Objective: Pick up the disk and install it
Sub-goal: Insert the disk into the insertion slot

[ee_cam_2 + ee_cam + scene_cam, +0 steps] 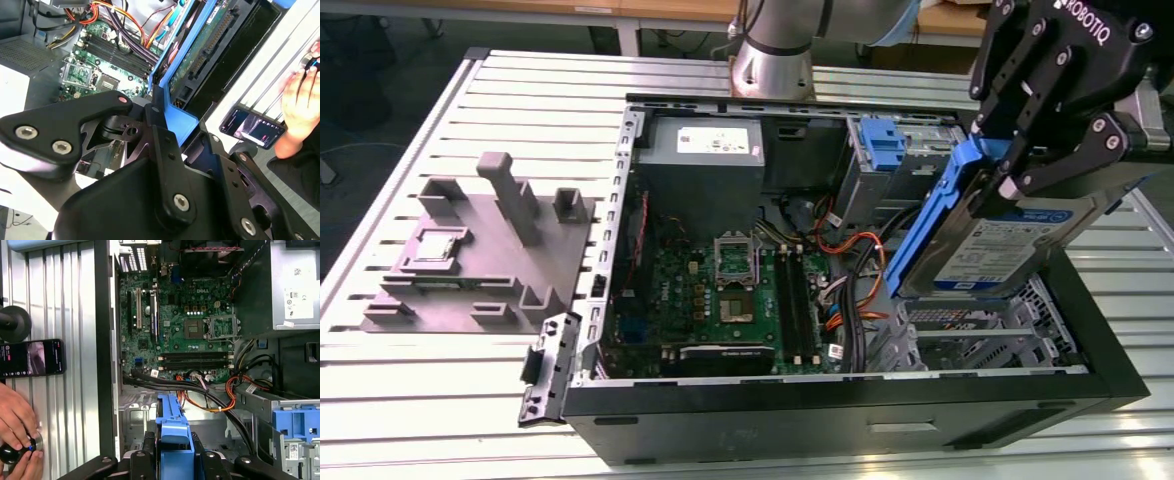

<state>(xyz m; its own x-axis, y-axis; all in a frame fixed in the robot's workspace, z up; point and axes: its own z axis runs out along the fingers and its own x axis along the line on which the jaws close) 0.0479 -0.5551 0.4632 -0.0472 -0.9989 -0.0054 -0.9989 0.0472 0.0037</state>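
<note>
The disk, a silver-grey drive with a white-and-blue label in blue carrier rails, hangs tilted over the metal drive cage at the exterior view's right end of the open computer case. My gripper is shut on its upper end, black fingers clamped on the blue rail. The second wrist view shows the disk's green circuit board and blue rail running away from the gripper. In the first wrist view the disk's blue rail sticks out from the gripper above the cage.
Inside the case lie the motherboard, orange and black cables, a grey power-supply box and a bare blue bracket. A grey fixture stands at the exterior view's left. A person's hand and a phone are beside the case.
</note>
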